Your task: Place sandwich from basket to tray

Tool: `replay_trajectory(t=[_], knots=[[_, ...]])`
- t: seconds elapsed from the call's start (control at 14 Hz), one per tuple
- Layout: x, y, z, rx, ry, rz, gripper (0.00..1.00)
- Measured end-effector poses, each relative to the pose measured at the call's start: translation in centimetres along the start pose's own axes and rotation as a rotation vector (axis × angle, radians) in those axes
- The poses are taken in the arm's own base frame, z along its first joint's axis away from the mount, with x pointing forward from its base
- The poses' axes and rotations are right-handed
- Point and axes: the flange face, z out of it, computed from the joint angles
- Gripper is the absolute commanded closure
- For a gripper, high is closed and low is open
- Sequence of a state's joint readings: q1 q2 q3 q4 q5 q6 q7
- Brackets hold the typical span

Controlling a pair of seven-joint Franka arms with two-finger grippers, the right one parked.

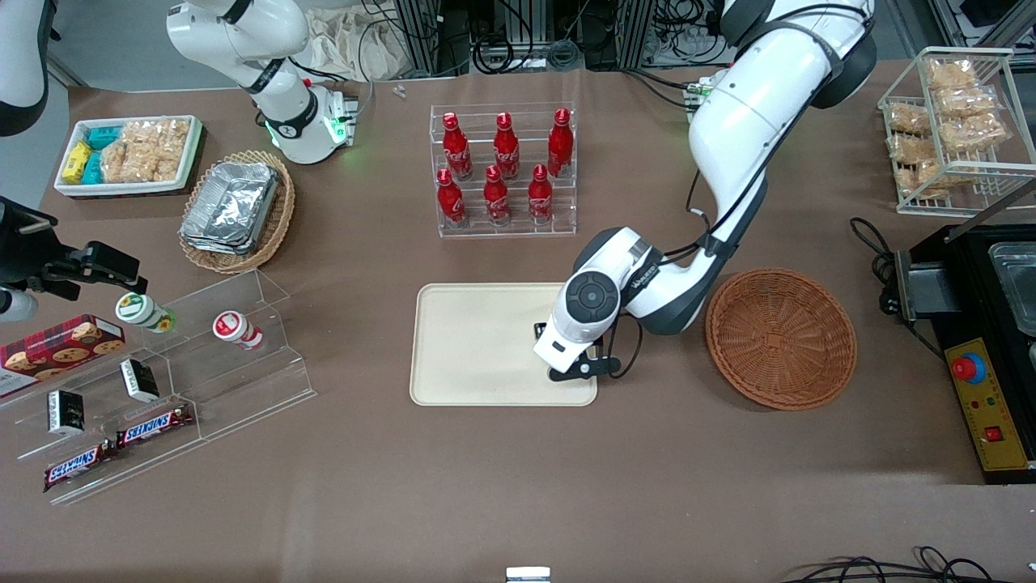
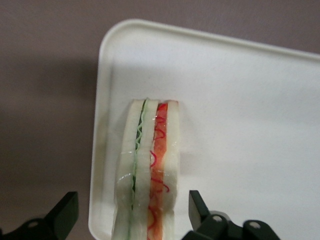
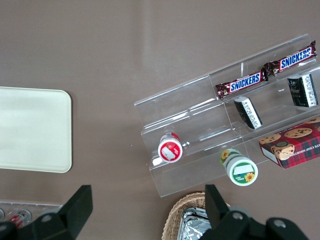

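**Letting go over the tray**

Since the triangular wedge sandwich of pale bread with red and green filling (image 2: 148, 175) stands on its edge on the flat cream-beige rectangular tray (image 1: 473, 340), near the tray's rim, I judge the release is the step in hand. My gripper (image 2: 134, 212) should rise straight, without nudging it toward the rim. My jaws are spread, apart from the bread on both sides. The reddish-brown woven wicker basket (image 1: 781, 338) lies beside the tray, holding nothing.
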State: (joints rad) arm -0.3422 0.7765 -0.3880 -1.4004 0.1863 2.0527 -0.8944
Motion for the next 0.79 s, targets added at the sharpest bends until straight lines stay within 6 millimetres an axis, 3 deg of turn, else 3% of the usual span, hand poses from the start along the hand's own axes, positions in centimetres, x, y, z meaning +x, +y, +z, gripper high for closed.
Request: replay_trajectory(t=[0.21,0.43,0.57,0.79], knots=[[0.5,-2.8,-9.9,0.037,0.030,-0.054,0.00],[1.1,-8.9,-20.4,0.004,0.048,-0.126,0.00],[1.1,-14.0,-25.5,0.006,0.014,-0.085,0.00],[1.7,-21.8,-30.7,-0.017,-0.006,-0.032,0.00]])
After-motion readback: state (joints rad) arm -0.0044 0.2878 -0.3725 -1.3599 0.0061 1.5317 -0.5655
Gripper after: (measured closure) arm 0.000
